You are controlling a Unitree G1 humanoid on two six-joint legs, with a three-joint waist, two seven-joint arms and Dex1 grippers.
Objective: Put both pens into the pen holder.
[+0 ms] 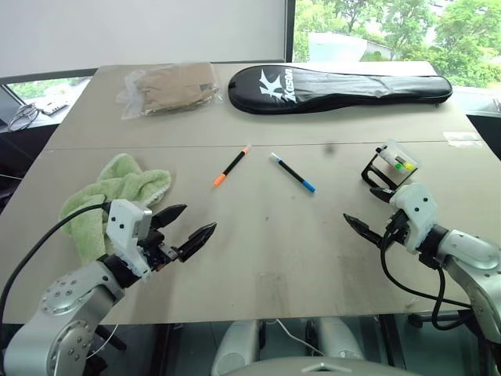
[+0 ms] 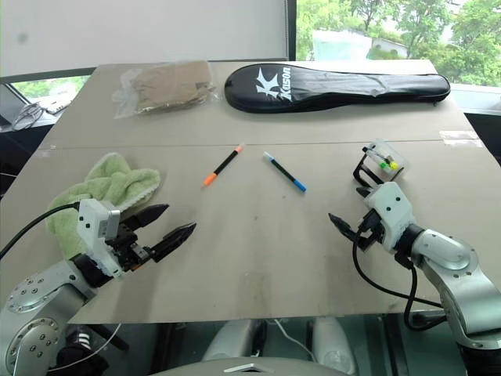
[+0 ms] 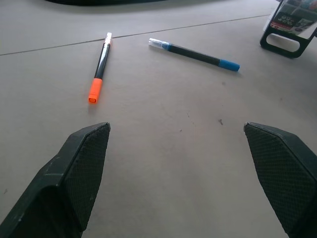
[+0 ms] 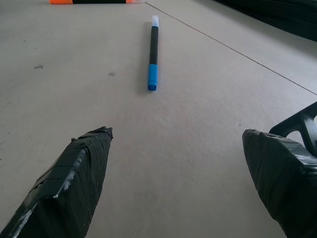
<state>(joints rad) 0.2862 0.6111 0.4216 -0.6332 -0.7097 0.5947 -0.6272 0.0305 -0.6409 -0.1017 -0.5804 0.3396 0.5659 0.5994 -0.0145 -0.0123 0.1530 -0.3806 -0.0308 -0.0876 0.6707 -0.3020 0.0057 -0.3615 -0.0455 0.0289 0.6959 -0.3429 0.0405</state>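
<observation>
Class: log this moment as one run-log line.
left tool: open, empty | right tool: open, empty | pens: orange pen, blue pen on table | pen holder: green and yellow pens

Soft, even daylight fills the scene, coming from the window (image 1: pixel 391 31) at the upper right of the frame, where the greenery outside is bright and slightly washed out. The bench (image 1: pixel 274 235) is evenly lit, with faint, diffuse shadows. A mild sheen shows on the black racket case (image 1: pixel 337 88) and the plastic bag (image 1: pixel 168 88). In the wrist views the nearest fingers (image 3: pixel 74 178) look slightly soft, while the pens stay crisp.
</observation>
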